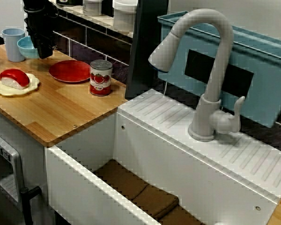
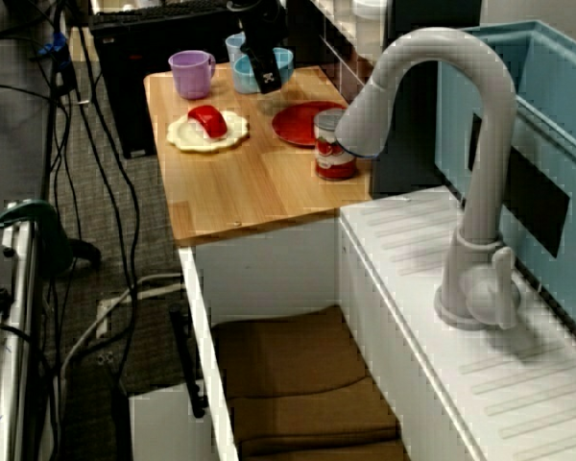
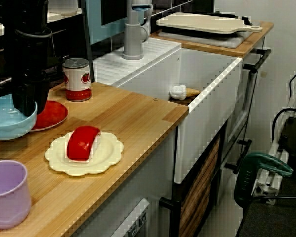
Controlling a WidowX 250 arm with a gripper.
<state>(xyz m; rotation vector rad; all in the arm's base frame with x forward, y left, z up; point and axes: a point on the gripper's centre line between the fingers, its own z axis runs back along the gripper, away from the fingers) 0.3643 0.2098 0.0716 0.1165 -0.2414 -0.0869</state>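
The black claw (image 3: 25, 106) hangs straight down with its tip at the rim of the blue bowl (image 3: 7, 121). A thin rim suits a pinch from above, but the fingers are lost against the bowl, so I cannot tell how far apart they are. The bowl is held just above the wooden table (image 1: 61, 108) directly under the claw, and nothing shows inside it. Just beside the claw, toward the sink, lies a bare red plate (image 1: 69, 71), and beyond that stands a tomato can (image 1: 101, 78). In front of the claw, a cream plate (image 3: 108, 153) holds a red-topped sushi piece (image 3: 82, 142). Far off, the sink (image 3: 212, 94) holds brown cloths (image 1: 131, 185).
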